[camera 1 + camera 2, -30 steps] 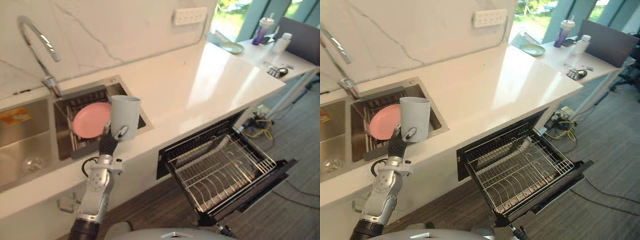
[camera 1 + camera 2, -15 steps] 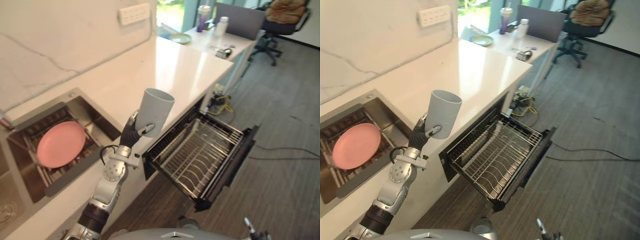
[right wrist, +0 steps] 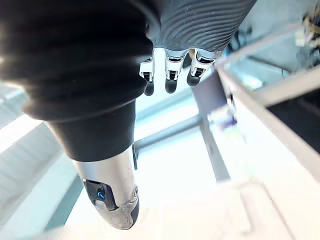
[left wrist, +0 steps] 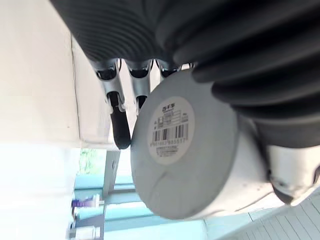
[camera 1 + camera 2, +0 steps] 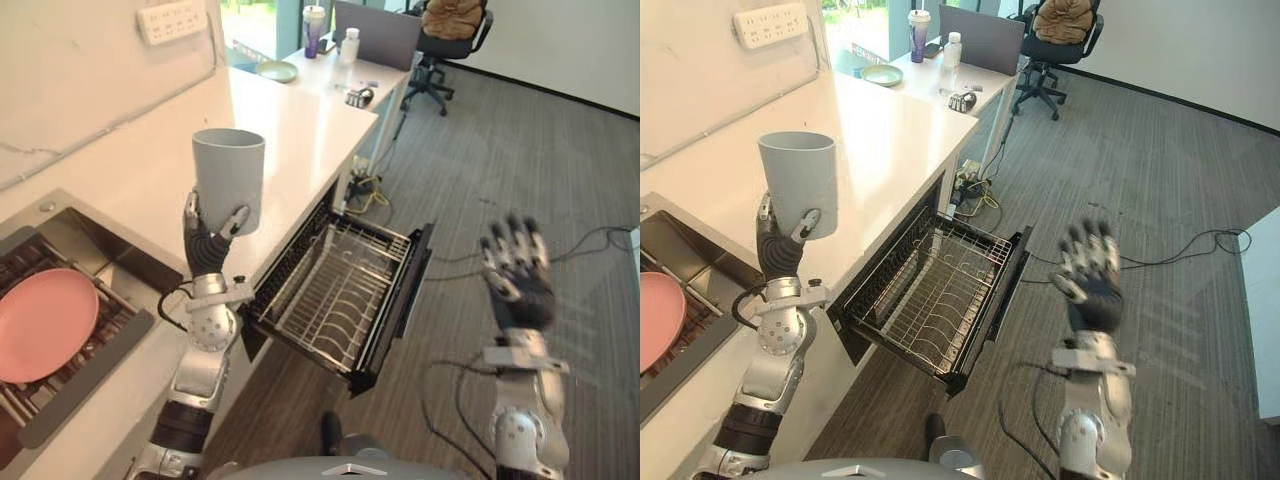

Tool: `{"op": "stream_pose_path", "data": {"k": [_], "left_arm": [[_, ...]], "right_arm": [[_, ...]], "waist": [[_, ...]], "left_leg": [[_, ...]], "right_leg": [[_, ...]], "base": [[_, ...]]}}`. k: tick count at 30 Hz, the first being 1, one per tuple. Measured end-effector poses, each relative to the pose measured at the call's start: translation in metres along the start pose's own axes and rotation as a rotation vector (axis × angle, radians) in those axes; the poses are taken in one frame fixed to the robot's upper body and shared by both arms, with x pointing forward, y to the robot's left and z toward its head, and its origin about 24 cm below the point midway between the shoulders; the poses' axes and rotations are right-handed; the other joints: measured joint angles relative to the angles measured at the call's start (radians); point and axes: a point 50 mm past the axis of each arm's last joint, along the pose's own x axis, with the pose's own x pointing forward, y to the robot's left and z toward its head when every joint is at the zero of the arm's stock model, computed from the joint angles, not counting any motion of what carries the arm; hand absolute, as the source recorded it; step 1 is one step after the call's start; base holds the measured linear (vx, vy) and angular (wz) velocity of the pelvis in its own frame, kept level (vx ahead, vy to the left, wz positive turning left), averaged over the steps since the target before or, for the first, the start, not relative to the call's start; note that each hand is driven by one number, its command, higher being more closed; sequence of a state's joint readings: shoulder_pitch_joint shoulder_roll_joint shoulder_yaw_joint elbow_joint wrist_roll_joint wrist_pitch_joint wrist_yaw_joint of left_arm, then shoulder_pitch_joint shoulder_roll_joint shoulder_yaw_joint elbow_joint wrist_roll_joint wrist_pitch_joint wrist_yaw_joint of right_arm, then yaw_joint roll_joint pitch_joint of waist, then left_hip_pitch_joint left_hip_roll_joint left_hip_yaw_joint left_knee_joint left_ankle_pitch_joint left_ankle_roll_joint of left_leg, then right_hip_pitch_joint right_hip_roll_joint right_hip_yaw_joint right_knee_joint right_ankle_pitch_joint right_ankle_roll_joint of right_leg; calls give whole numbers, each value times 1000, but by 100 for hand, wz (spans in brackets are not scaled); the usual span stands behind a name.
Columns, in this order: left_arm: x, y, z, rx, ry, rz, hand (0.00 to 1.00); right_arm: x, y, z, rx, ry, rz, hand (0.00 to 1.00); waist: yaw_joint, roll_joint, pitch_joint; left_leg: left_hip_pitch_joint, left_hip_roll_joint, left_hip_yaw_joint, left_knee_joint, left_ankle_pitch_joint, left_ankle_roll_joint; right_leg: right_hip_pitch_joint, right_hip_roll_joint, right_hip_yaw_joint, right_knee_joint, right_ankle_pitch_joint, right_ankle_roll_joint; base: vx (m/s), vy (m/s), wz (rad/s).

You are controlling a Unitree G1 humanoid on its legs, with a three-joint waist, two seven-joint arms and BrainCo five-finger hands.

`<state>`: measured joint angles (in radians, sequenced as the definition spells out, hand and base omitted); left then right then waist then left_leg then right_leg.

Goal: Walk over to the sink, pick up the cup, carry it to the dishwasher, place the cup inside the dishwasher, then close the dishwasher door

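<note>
The left hand [image 5: 207,240] had its fingers and thumb curled round the lower wall of the grey cup [image 5: 228,180]. It held the cup upright, mouth up, above the front edge of the white countertop [image 5: 290,130], between the sink [image 5: 110,262] and the open dishwasher [image 5: 340,300]. The right hand [image 5: 517,275] was raised over the floor, fingers spread, holding nothing. The cup looked light and stiff, but smooth-walled and handleless, so apt to slip. A wrap low round the wall seemed the sound hold.
</note>
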<state>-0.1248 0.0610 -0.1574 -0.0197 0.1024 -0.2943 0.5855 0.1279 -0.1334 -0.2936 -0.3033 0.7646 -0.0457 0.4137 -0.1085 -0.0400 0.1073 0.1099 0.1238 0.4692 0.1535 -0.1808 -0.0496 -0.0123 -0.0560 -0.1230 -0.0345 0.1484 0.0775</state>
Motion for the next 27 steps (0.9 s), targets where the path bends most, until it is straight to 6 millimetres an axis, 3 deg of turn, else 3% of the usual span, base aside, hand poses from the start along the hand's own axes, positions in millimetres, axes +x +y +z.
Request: {"op": "stream_pose_path", "data": {"k": [3, 9, 17, 27], "left_arm": [[-3, 1, -1, 96, -48, 101, 100], [-13, -8, -5, 335, -170, 153, 100], [-20, -24, -2, 525, -328, 181, 100], [-35, -47, 3, 544, -405, 113, 100]], "right_arm": [[15, 22, -14, 136, 54, 139, 0], [21, 57, -41, 384, 181, 253, 0], [28, 69, -51, 469, 227, 179, 0], [43, 96, -61, 583, 279, 131, 0]], "waist": [[7, 0, 0], [28, 3, -1], [34, 9, -5], [47, 26, -24]], "left_leg": [[-2, -8, -2, -3, -5, 13], [14, -39, -10, -66, 28, 22], [17, -67, -52, -104, 79, 32], [52, -91, -57, -193, 98, 55]], "right_leg": [[13, -1, -1, -28, 21, 8], [10, -22, -17, -29, 21, 8], [14, -48, -77, -29, 23, 10], [24, -58, -80, -28, 28, 10]], "base": [[-75, 0, -3], [-50, 22, 4], [-27, 20, 17], [-69, 11, 4]]}}
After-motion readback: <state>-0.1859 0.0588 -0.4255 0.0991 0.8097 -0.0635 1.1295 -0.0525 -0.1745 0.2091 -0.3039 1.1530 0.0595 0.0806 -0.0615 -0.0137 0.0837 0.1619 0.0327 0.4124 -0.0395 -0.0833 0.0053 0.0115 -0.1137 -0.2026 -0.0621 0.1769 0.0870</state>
